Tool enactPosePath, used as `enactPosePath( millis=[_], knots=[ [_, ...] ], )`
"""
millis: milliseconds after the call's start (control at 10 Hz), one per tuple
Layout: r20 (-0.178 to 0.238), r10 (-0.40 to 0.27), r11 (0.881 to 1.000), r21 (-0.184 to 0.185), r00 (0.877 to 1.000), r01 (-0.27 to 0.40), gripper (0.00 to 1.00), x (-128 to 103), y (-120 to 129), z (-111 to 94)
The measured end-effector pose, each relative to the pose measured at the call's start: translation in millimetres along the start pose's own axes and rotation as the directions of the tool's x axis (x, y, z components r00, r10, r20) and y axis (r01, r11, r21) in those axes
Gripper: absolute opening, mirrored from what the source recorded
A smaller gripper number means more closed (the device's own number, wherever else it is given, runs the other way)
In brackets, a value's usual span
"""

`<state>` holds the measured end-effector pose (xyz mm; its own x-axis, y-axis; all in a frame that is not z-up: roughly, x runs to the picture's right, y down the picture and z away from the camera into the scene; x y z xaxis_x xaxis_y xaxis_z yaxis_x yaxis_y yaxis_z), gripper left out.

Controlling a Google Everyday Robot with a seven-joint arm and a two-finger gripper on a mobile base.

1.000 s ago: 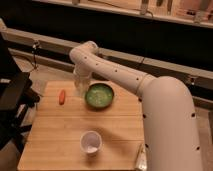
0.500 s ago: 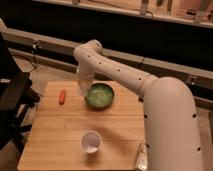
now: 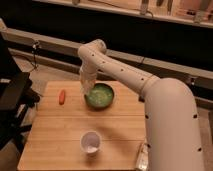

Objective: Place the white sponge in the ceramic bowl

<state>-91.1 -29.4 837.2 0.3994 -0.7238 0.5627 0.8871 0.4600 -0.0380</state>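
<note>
The green ceramic bowl (image 3: 101,97) with a lighter speckled inside stands at the back middle of the wooden table (image 3: 55,130). My gripper (image 3: 86,88) hangs from the white arm and points down right at the bowl's left rim. The gripper's pale tip is whitish, and I cannot tell the white sponge apart from it. No sponge lies loose on the table.
A small orange-red object (image 3: 62,96) lies left of the bowl. A white cup (image 3: 91,142) stands at the front middle. A slim pale bottle (image 3: 142,157) stands at the front right, beside the arm's thick lower part. A dark chair (image 3: 12,100) is to the left.
The gripper has moved right, from over the table left of the bowl to the bowl's left rim. Nothing on the table has moved.
</note>
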Motion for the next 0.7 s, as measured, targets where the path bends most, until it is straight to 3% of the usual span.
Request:
enactPosePath(
  millis=[700],
  knots=[
    [-0.004,0.059,0.998,0.023,0.998,-0.059,0.01,15,12,-2]
  ],
)
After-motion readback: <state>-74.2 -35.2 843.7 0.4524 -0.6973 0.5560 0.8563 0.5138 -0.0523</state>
